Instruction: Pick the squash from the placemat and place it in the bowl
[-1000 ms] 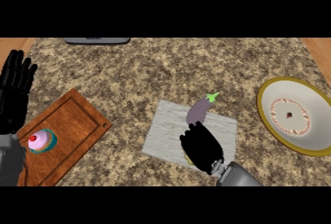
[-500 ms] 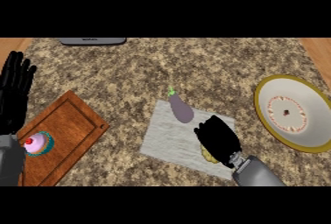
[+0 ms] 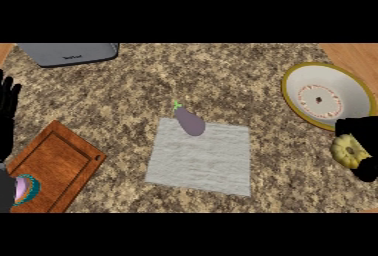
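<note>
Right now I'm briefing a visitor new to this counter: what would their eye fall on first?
The yellow squash stands out most, held in the black right hand at the right edge, just below the yellow-rimmed bowl. Next comes the purple eggplant lying across the far edge of the grey placemat at the centre. The left hand rests open at the left edge, above a wooden board.

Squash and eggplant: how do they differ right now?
The squash is yellow, round and ridged; the eggplant is purple, elongated, green-stemmed. The squash sits in the right hand beside the bowl; the eggplant lies free across the top edge of the placemat. Both are vegetables.
</note>
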